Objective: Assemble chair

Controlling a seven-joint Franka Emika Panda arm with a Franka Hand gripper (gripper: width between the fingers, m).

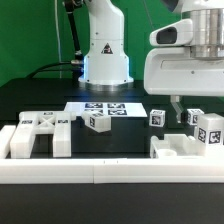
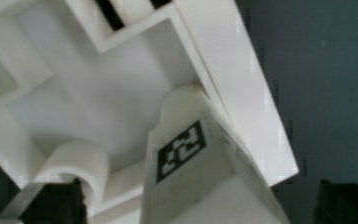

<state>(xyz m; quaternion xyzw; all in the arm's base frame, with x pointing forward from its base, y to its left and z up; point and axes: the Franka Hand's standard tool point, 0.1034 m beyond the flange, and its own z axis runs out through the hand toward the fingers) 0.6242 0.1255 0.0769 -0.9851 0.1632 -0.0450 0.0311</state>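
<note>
The chair's loose white parts lie on the black table. A chunky white piece (image 1: 183, 150) with a tagged block (image 1: 211, 129) on it sits at the exterior view's right front. My gripper (image 1: 178, 110) hangs just above it. In the wrist view this white piece (image 2: 158, 90) fills the picture, with its black-and-white tag (image 2: 185, 150) showing. My gripper (image 2: 190, 215) is open, its dark fingers (image 2: 44, 203) standing wide to either side of the piece with a gap showing on one side. Nothing is held.
A large white slab piece (image 1: 40, 135) lies at the exterior view's left. Small tagged cubes (image 1: 97, 121) (image 1: 157, 117) (image 1: 194, 117) stand mid-table. The marker board (image 1: 108, 108) lies near the robot's base (image 1: 105, 60). A long white rail (image 1: 100, 172) runs along the front.
</note>
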